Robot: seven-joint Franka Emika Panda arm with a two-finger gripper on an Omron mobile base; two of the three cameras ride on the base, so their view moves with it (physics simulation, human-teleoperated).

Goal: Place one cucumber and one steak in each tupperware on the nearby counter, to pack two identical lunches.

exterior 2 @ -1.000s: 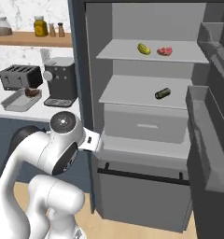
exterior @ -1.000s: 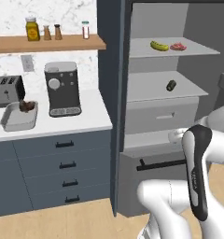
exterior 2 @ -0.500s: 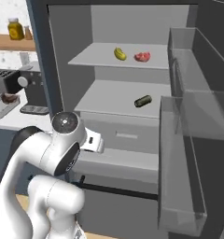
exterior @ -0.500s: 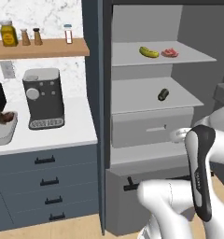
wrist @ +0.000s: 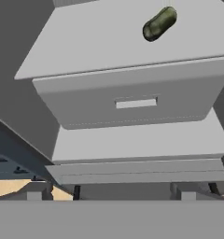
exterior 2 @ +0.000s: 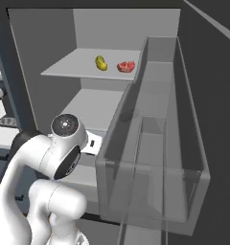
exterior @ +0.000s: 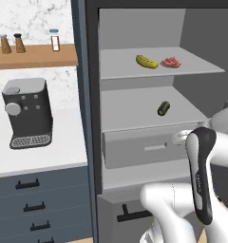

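kitchen with tall grey fridge (exterior: 135, 118) open. left base view: yellow-green cucumber (exterior: 147, 61) and red steak (exterior: 171, 62) near each other on top shelf, dark cucumber (exterior: 163, 108) on middle shelf above a drawer (exterior: 139, 149); white counter (exterior: 54, 149) at left holds coffee machine (exterior: 28, 111). right base view: same top-shelf pair, clear door bin (exterior 2: 155, 143) in front. hand view: dark cucumber above drawer; claw fully open, holding nothing.

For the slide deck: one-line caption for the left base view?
Open tall fridge beside the counter: yellow cucumber and steak on the top shelf, dark cucumber on the shelf below.
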